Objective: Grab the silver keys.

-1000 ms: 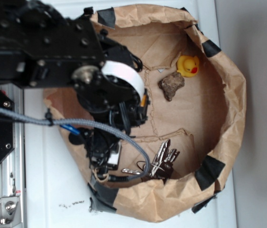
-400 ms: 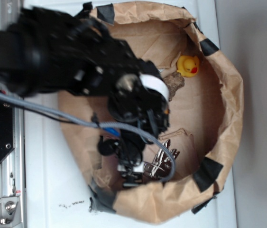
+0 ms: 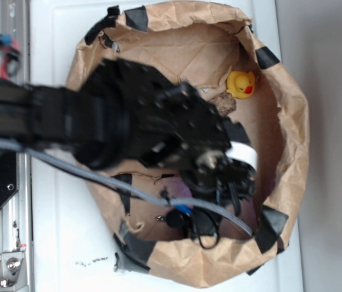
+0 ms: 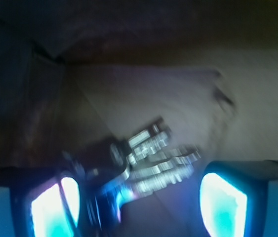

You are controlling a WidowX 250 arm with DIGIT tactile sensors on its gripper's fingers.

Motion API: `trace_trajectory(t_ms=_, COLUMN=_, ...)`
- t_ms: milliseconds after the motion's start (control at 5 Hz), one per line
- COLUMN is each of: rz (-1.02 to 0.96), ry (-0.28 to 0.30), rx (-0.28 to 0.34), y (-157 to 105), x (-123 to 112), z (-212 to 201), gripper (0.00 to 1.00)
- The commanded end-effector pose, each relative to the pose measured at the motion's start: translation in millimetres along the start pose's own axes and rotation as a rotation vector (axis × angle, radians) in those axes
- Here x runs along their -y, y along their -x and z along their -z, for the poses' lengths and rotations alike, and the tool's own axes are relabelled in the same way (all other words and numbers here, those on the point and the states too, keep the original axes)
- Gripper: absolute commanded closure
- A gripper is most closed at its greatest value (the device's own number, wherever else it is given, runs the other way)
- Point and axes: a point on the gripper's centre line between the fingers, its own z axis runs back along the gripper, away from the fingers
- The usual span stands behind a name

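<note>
Claw (image 4: 139, 202) spread wide, grasping nothing. Silver keys (image 4: 153, 158) lie between the fingers (image 4: 222, 202), nearer the left one, on the paper bag (image 3: 292, 152) floor. Advice: centre over the bunch, descend, then clench.

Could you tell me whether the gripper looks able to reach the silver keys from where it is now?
Probably yes: the wrist view shows the silver keys lying between the open gripper fingers, nothing between them, though blurred.

Bag (image 3: 292, 121) holds all: duck (image 3: 242, 84) w/ rock (image 3: 224, 102) just beside it at far end; keys (image 4: 151, 158) between gripper (image 4: 139, 197) fingers, near end.
</note>
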Motion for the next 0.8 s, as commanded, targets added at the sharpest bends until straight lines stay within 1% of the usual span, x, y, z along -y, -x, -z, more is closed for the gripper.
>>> trace_trajectory(t_ms=0, rz=0.019, ry=0.021, rx=0.050, y=-12.3, x=13.5, z=-6.3, gripper=1.00)
trace_trajectory(t_ms=200, rz=0.010, ry=0.038, rx=0.050, y=-10.7, x=13.9, z=-10.8, gripper=1.00)
trace_trajectory(t_ms=400, rz=-0.015, ry=0.060, rx=0.107, y=-9.4, x=13.6, z=-37.1, gripper=1.00)
trace_trajectory(t_ms=600, rz=-0.103, ry=0.057, rx=0.211, y=-8.4, x=5.2, z=-92.3, gripper=1.00)
